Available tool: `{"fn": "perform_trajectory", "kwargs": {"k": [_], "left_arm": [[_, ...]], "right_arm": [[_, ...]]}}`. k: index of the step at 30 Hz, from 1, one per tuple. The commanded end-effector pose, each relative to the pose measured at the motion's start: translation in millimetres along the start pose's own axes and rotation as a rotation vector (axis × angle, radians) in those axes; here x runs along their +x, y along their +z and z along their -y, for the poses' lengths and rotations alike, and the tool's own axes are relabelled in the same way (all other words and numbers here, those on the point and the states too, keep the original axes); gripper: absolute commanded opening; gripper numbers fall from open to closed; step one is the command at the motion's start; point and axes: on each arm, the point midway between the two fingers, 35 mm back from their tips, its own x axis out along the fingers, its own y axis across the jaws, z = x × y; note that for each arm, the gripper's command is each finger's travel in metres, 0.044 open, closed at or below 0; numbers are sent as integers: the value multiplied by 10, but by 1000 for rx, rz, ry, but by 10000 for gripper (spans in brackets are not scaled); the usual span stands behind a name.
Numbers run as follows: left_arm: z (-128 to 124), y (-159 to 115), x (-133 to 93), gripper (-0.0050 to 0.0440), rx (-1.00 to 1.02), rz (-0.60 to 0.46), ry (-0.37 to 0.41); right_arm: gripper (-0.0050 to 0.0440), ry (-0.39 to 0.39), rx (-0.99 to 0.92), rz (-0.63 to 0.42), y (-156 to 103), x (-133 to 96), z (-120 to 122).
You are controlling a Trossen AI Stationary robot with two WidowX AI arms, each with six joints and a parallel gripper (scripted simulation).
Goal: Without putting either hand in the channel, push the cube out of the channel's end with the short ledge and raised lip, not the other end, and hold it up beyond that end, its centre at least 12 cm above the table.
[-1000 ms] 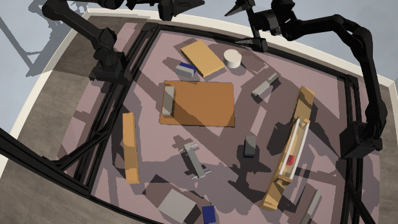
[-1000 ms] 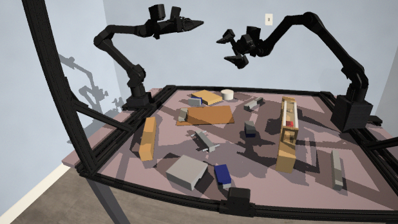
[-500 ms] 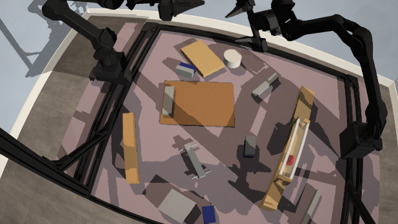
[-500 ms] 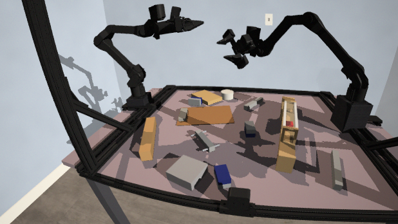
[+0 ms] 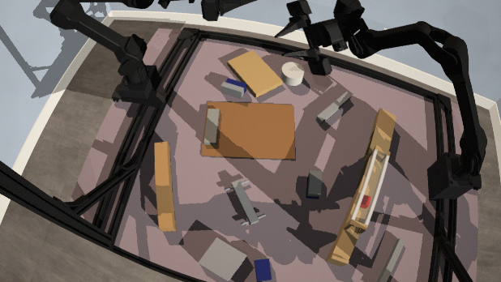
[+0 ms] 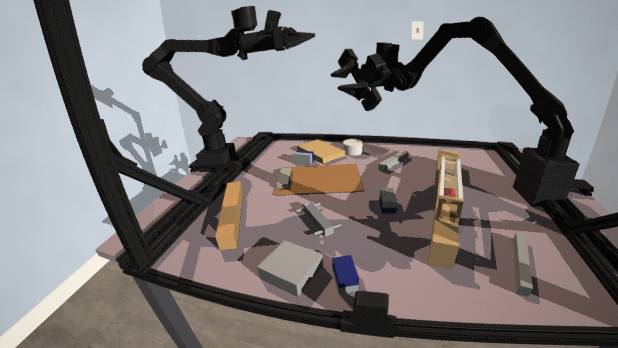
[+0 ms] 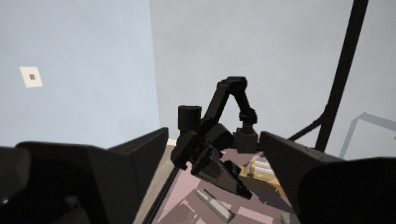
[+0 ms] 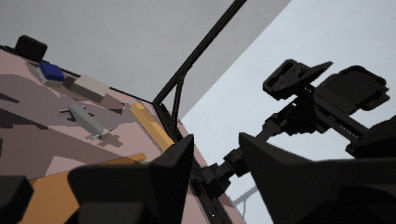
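Cube [image 5: 365, 201] [image 6: 450, 192] partly hidden by channel wall [image 5: 362, 183] [image 6: 442, 180]; left tool [image 5: 253, 1] [image 6: 314, 35] [image 7: 215, 132] [image 8: 364, 92] wide, right tool [image 5: 280, 45] [image 6: 335, 81] [image 7: 247, 192] [image 8: 216, 134] partway open.

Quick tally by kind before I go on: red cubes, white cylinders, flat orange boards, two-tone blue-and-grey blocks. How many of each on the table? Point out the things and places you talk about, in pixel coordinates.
Red cube [image 5: 365, 201] [image 6: 450, 192], in the channel: 1
White cylinder [image 5: 293, 74] [image 6: 353, 147]: 1
Flat orange board [image 5: 255, 131] [image 6: 325, 178] [image 8: 55, 192]: 1
Blue-and-grey blocks [image 5: 232, 89] [image 5: 314, 184] [image 5: 263, 270] [image 6: 302, 158] [image 6: 388, 200] [image 6: 346, 272] [image 8: 50, 74]: 3
Total: 6
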Motion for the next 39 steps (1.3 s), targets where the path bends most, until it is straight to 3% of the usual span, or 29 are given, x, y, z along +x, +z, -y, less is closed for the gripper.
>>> {"fn": "perform_trajectory", "kwargs": {"k": [1, 7, 13, 15, 22, 26, 30, 32, 39], "left_arm": [[-73, 103, -44, 400, 6, 17, 3], [-242, 171, -155, 400, 8, 12, -2], [-423, 255, -338, 400, 9, 4, -9], [-423, 255, -338, 400, 9, 4, -9], [-577, 361, -630, 400, 7, -6, -18], [-614, 418, -814, 400, 4, -12, -23], [-611, 470, -991, 400, 0, -17, -28], [-611, 470, -991, 400, 0, -17, -28], [-531, 542, -1246, 400, -9, -23, -36]], "right_arm": [[200, 15, 66, -5, 105, 211, -92], [200, 79, 249, -43, 314, 779, -467], [200, 195, 457, -139, 655, 1374, -1120], [200, 195, 457, -139, 655, 1374, -1120], [200, 391, 653, -344, 1213, 1801, -2202], [200, 517, 708, -500, 1570, 1811, -2875], [200, 638, 711, -668, 1912, 1643, -3495], [200, 638, 711, -668, 1912, 1643, -3495], [200, 806, 605, -942, 2386, 1076, -4284]]}}
